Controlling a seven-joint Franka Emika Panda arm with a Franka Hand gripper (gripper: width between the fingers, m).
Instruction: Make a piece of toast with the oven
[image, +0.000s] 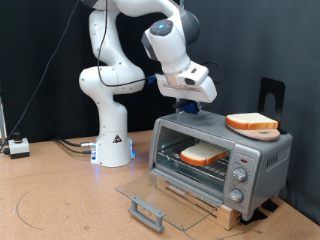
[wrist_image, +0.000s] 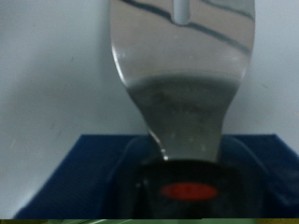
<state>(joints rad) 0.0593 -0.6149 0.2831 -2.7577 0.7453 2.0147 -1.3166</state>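
the gripper (image: 188, 103) hangs just above the top of the oven (image: 220, 160), near its back corner. its fingers are hidden behind the hand, so i cannot tell if they are spread or pressed together. in the wrist view a shiny metal blade (wrist_image: 182, 84) fills the middle, blurry and cut off at the edge, with a dark blue thing (wrist_image: 65, 177) and a red oval (wrist_image: 189, 191) beside it that are hard to make out.

the oven door (image: 160, 197) lies open and flat in front of the oven. a piece of toast (image: 203, 154) sits inside the oven on the rack. another slice (image: 251, 122) rests on a wooden board (image: 258, 131) on top of the oven. a black stand (image: 271, 93) rises behind the oven. a small white box (image: 18, 148) sits on the table (image: 60, 200), far from the oven.
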